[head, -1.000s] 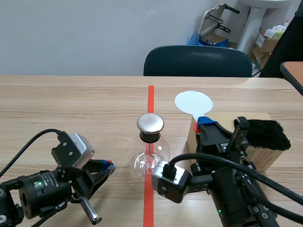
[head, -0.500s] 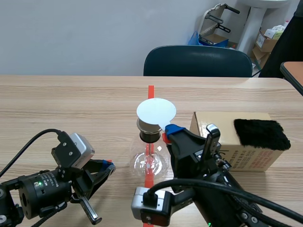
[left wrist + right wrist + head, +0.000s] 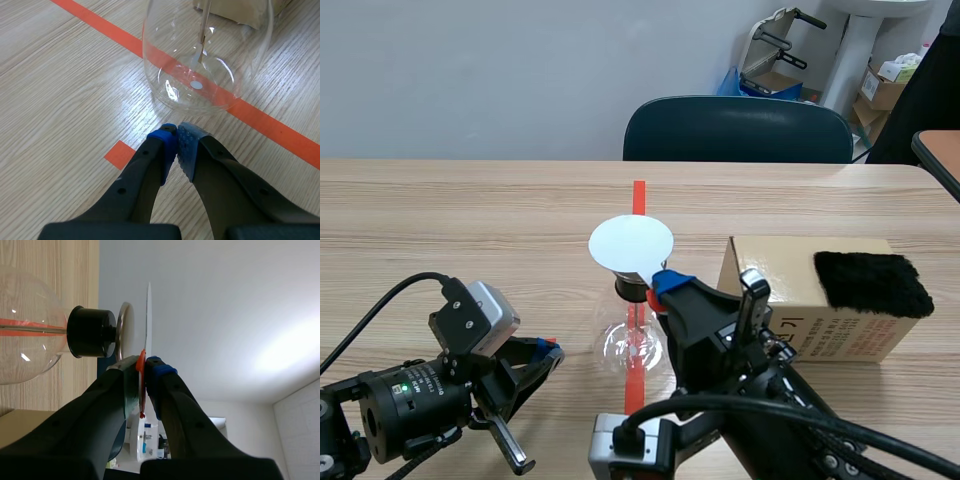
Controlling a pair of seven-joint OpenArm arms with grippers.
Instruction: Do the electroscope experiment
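Note:
The electroscope, a clear glass flask (image 3: 635, 345) with a black stopper (image 3: 92, 332) and a round metal cap (image 3: 125, 330), stands on the red tape line. My right gripper (image 3: 665, 283) is shut on the red handle (image 3: 141, 385) of a white disc (image 3: 631, 245). The disc hangs flat just over the cap and hides it in the scene view. In the right wrist view a thin gap shows between the disc (image 3: 148, 315) and the cap. My left gripper (image 3: 548, 350) lies low on the table beside the flask (image 3: 200, 55), its fingers (image 3: 162, 145) shut on nothing.
A cardboard box (image 3: 800, 310) with a black fur pad (image 3: 870, 283) on top stands right of the flask, close to the right arm. A dark chair (image 3: 738, 130) stands behind the table's far edge. A small orange tape square (image 3: 120, 155) lies by the left fingers.
The right arm has carried the white disc leftward from over the box's near corner to above the electroscope's cap. The left arm has not moved.

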